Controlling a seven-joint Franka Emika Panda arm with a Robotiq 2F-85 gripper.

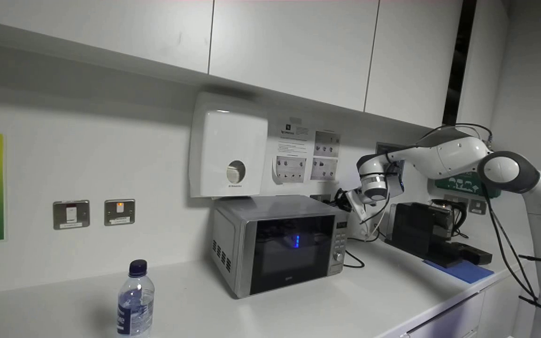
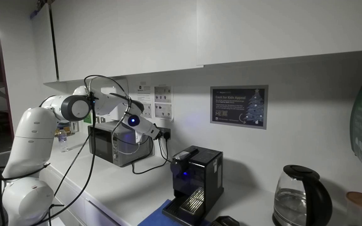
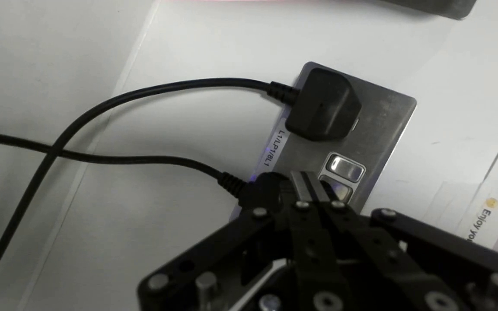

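My gripper (image 3: 305,186) is shut, its two fingertips pressed together with nothing seen between them. In the wrist view the tips lie over a metal wall socket plate (image 3: 389,106), close to its silver rocker switches (image 3: 346,167). I cannot tell whether the tips touch the plate. A black plug (image 3: 326,103) sits in the far socket. Another black plug (image 3: 260,190) is just left of the fingertips, partly hidden by the gripper. In an exterior view the gripper (image 2: 157,134) is at the wall beside the plate and plug (image 2: 167,135), behind the microwave (image 2: 130,142).
The microwave (image 1: 294,253) stands on the white counter (image 1: 195,305), below a towel dispenser (image 1: 233,141). A water bottle (image 1: 135,305) stands nearby. A black coffee machine (image 2: 200,169) sits on a blue mat (image 2: 156,215); a kettle (image 2: 294,197) stands beyond. Cables (image 2: 149,171) trail to the counter. Cupboards (image 2: 130,37) hang above.
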